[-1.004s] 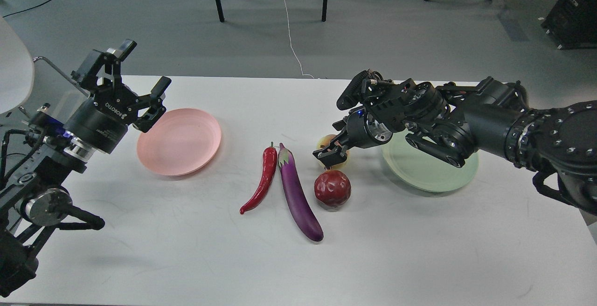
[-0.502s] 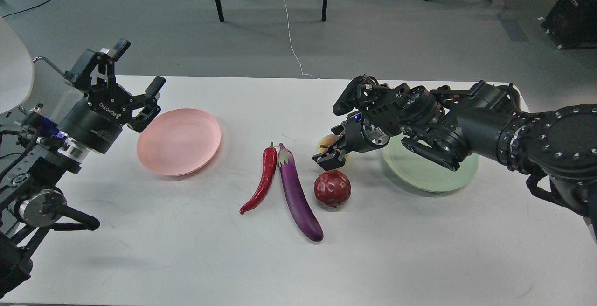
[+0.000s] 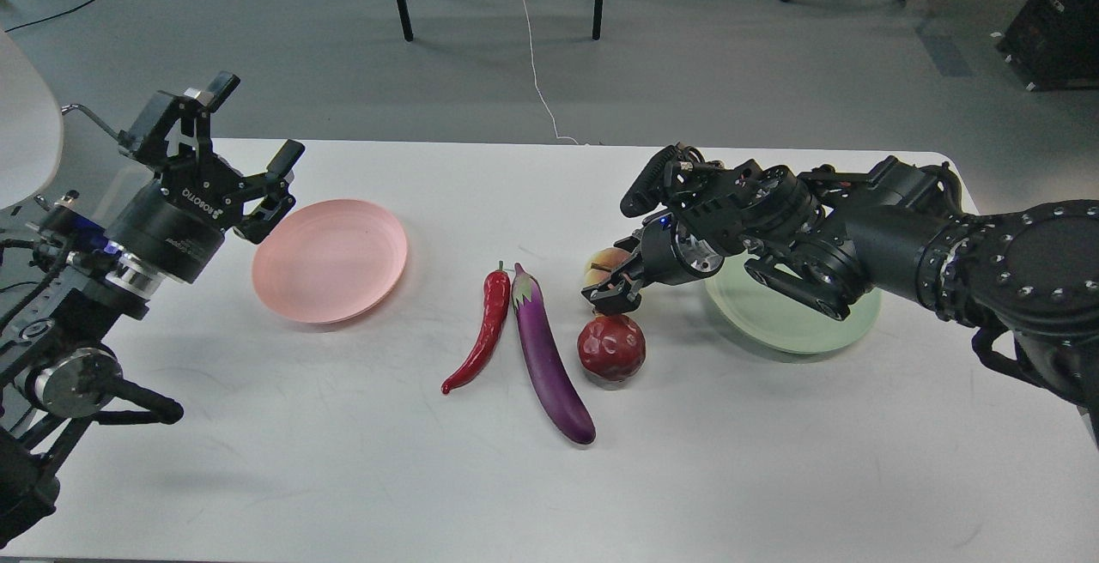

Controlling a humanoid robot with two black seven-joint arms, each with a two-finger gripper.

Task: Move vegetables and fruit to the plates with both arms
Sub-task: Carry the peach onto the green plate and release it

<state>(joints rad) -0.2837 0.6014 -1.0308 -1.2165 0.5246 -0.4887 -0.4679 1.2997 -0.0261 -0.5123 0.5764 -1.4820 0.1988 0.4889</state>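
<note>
Closing right gripper (image 3: 615, 287), fingers seemingly pinching peach (image 3: 604, 261) beyond pomegranate (image 3: 611, 346), for lifting straight up toward green plate (image 3: 794, 329); left gripper (image 3: 247, 160) spread, waiting beside pink plate (image 3: 330, 259).

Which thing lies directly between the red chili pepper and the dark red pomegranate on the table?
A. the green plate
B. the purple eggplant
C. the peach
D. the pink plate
B. The purple eggplant lies along the table with the red chili pepper right beside it on one side and the pomegranate on the other.
</note>
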